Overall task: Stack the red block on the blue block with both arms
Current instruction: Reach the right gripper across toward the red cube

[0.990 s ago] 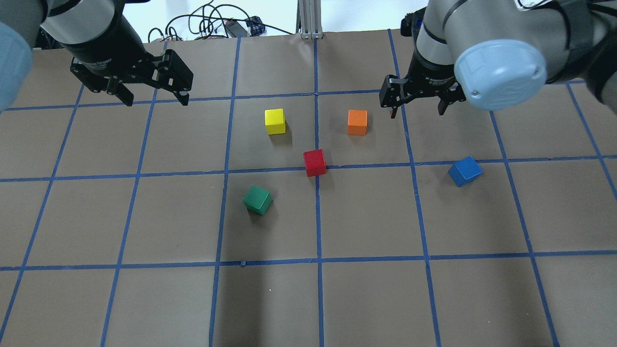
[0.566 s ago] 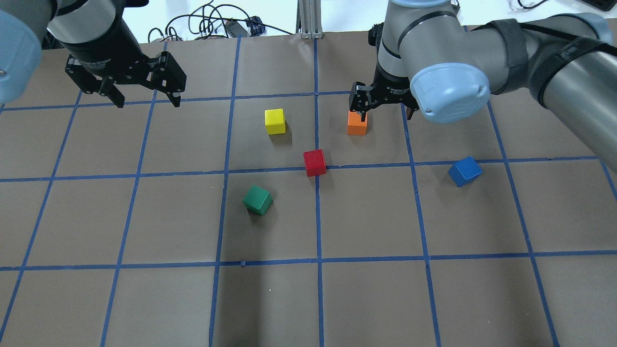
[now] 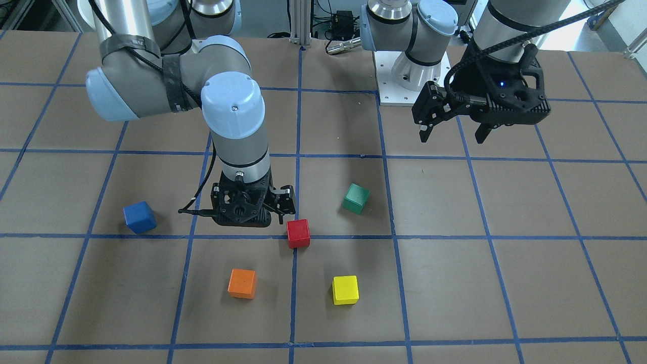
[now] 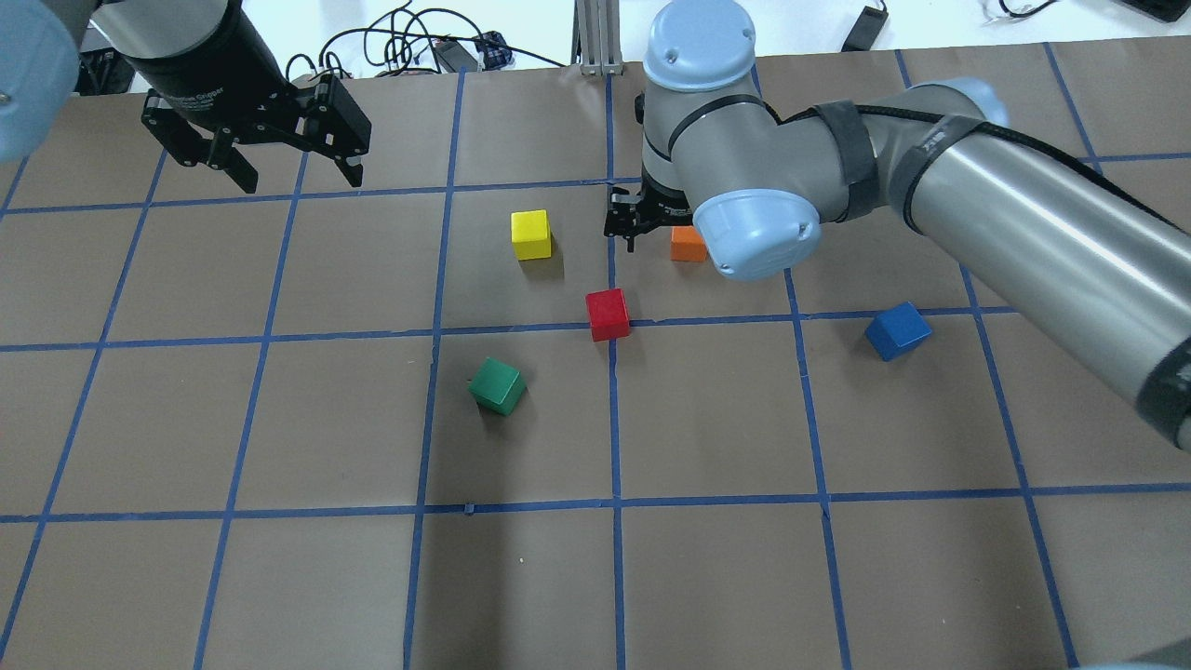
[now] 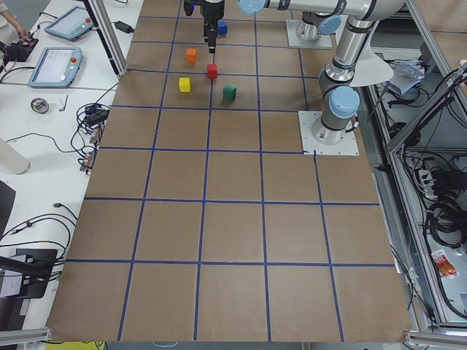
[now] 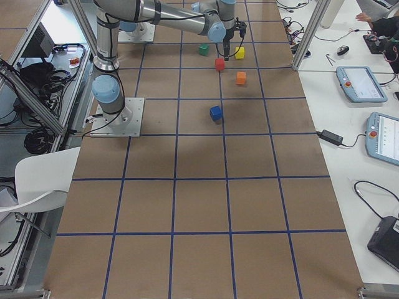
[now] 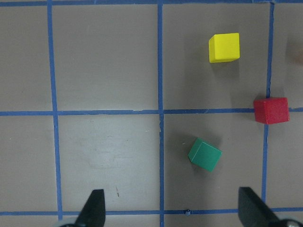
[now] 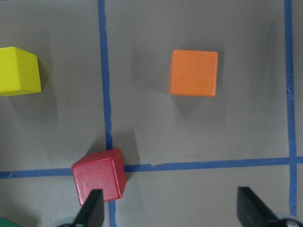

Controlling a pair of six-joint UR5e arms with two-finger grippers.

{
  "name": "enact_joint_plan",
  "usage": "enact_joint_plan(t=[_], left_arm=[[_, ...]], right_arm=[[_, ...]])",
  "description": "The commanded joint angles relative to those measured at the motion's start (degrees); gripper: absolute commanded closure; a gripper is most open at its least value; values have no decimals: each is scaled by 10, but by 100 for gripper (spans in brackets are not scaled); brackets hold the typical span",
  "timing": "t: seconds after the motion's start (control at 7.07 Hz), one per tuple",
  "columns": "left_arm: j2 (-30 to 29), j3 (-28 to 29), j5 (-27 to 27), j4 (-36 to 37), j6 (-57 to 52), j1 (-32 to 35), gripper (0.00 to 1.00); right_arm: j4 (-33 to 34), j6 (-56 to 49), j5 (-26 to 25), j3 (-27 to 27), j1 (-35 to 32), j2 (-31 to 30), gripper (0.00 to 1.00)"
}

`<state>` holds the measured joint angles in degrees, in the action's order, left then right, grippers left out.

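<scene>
Right wrist-mounted — red block (image 8: 99,179) lies just beside right pincer (image 8: 175,208).

Bright, even light from above
A soft dark shadow lies beside the red block (image 8: 99,174); the pictures look sharp.

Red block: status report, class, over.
Left gripper open, empty. Right gripper open, hovering beside red block, ungrasped on table. Blue block top clear.

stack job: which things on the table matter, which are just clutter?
In the job:
- red block
- blue block
- right gripper, open, close by the red block
- left gripper, open, off to the side

Lying about:
- orange block
- yellow block
- green block
</scene>
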<state>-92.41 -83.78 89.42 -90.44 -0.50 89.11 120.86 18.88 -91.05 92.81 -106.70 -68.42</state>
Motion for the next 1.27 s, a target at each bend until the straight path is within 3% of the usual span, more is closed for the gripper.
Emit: enact_joint_plan(t=[0.0,0.42,1.13], left_arm=[[-1,0,-3,-4,0,2,0],[-3,0,-6,-4,0,3,0],[-3,1,-8,-4,0,1,0]], right_arm=[[33,5,0,0,-21,37,0],[78,10,8,-1,-33,72,0],[73,24,30,1,-40,92,0]])
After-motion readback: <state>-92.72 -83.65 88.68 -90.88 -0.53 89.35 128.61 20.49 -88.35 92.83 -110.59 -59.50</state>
